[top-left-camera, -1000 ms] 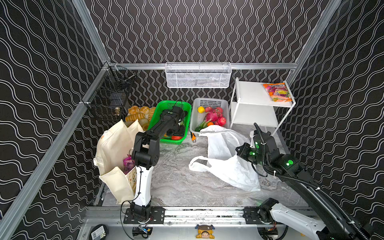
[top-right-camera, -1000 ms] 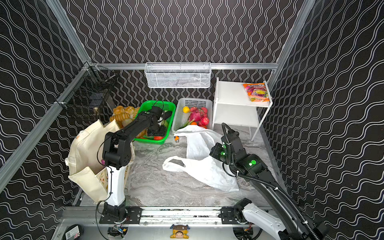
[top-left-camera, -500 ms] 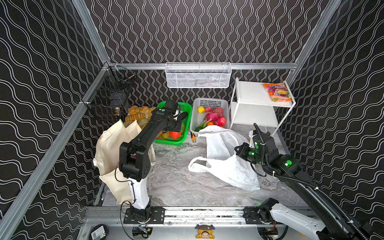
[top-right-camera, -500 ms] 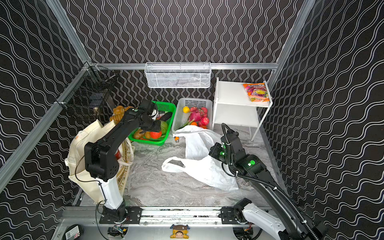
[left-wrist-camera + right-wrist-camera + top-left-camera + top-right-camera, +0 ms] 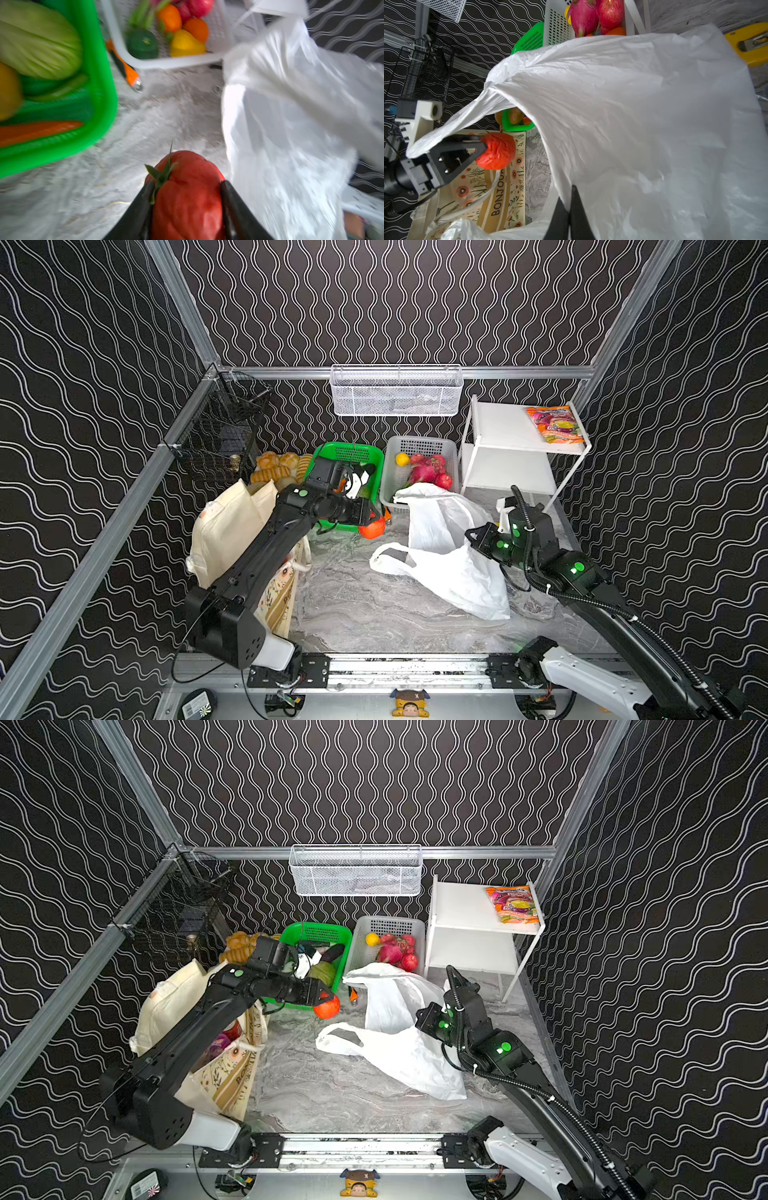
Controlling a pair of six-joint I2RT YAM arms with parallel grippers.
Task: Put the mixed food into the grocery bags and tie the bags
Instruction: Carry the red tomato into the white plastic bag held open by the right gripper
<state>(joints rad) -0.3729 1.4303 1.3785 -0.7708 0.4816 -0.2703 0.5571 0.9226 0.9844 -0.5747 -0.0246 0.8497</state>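
Observation:
My left gripper [image 5: 187,185] is shut on a red round vegetable [image 5: 187,199] with a green stalk. It hangs just in front of the green basket [image 5: 376,456], between the cream tote [image 5: 232,526] and the white plastic bag [image 5: 449,568]. In both top views the vegetable [image 5: 327,1006] sits at the tip of the left gripper [image 5: 368,520]. My right gripper [image 5: 570,197] is shut on the plastic bag [image 5: 633,124], pinching its rim and holding the mouth up towards the left arm. A pale green cabbage [image 5: 39,41] lies in the green basket. A purple packet [image 5: 220,1046] shows inside the tote.
A white basket [image 5: 415,443] of fruit stands beside the green one, with an orange-handled knife [image 5: 124,68] on the table between them. A white shelf [image 5: 507,423] at the back right carries a snack packet [image 5: 555,424]. Bread rolls [image 5: 274,466] lie back left.
The left arm has come up out of the green basket with the red vegetable, its jaws closing on it, and swung forward towards the plastic bag. The right arm has stayed put.

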